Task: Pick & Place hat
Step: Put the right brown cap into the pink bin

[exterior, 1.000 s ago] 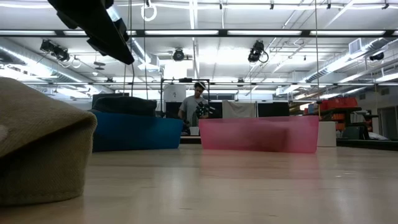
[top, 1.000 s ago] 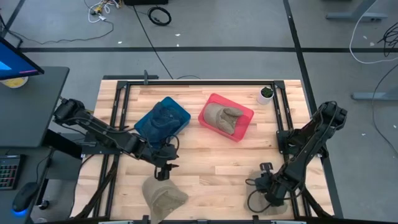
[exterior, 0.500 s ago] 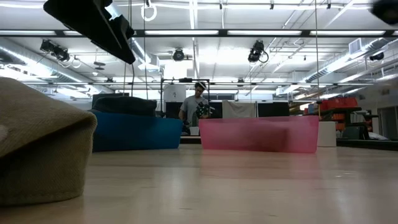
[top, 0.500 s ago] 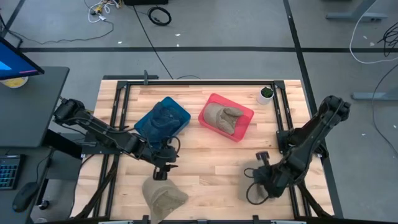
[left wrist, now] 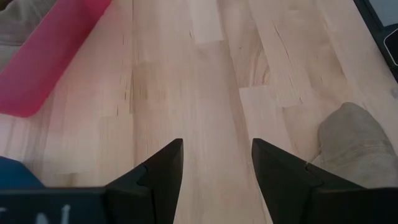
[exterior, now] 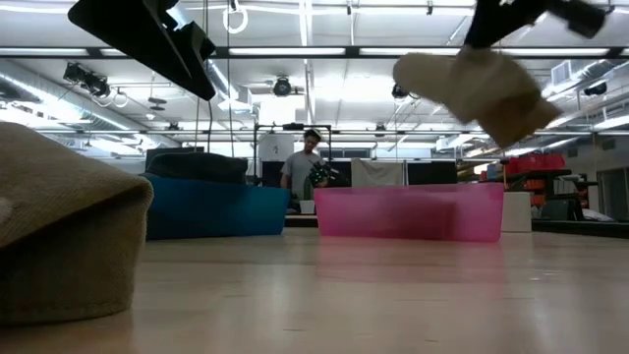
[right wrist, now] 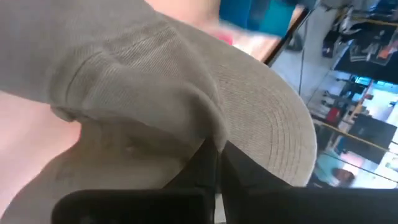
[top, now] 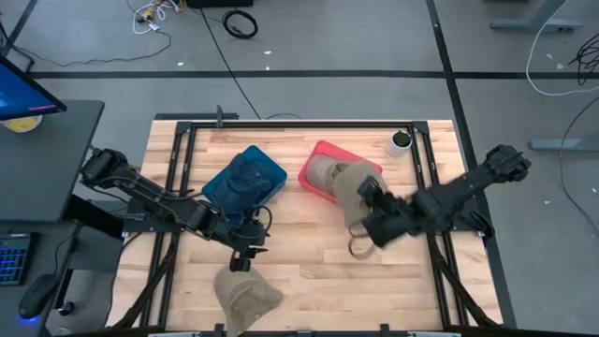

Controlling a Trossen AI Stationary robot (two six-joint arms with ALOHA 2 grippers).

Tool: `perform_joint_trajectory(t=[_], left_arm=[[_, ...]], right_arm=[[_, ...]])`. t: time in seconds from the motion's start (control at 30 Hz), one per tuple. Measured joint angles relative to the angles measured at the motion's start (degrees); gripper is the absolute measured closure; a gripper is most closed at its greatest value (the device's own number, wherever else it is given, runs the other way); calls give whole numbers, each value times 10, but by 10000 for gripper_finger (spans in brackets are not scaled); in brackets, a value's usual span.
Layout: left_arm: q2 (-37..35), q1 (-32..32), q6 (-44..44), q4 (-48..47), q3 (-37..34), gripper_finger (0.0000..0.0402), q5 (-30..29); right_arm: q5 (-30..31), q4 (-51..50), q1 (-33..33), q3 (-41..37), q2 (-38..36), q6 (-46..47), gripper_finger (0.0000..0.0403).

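Observation:
My right gripper [top: 367, 208] is shut on a tan hat [top: 348, 190] and holds it in the air at the near edge of the pink bin [top: 370, 170]; in the low view this hat [exterior: 477, 88] hangs high above the table. Another tan hat [top: 323, 174] lies inside the pink bin. A third tan hat [top: 245, 296] rests on the table near its front edge. My left gripper [top: 245, 255] stands open just above and beyond it, touching nothing. In the left wrist view that hat [left wrist: 354, 144] lies beside the open fingers. My right gripper pinches the hat's cloth between its two shut fingers [right wrist: 211, 165], at the fold [right wrist: 208, 138] where the stitched brim [right wrist: 273, 127] meets the crown. The hat is lifted clear of the table and droops below the fingers.
A blue bin [top: 245, 178] holding dark blue cloth stands left of the pink bin. A small white pot with a plant [top: 401, 142] sits at the far right. Bare wood lies between the bins and the front edge. A person stands in the room beyond the table.
My right gripper has swung from the table's near right corner up and toward the far edge, to the pink bin. A tan hat has come with it and now hangs clear of the table.

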Motion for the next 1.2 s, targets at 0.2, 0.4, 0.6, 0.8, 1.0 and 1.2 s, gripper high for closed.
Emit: perform_joint_trajectory(t=[0.2, 0.4, 0.6, 0.8, 1.0, 1.2], left_arm=[[0, 0, 0, 0, 0, 207, 0], [0, 0, 0, 0, 0, 207, 0], [0, 0, 0, 0, 0, 207, 0], [0, 0, -1, 0, 0, 207, 0], [0, 0, -1, 0, 0, 207, 0], [0, 0, -1, 0, 0, 207, 0]], right_arm=[[4, 49, -135, -8, 0, -190, 397], [-56, 216, -227, -83, 0, -389, 401], [-159, 342, -278, -150, 1, -509, 401], [-193, 350, -313, -204, 1, -500, 399], [-285, 425, -326, -236, 0, -437, 391], [-292, 479, -339, -241, 0, -322, 357]])
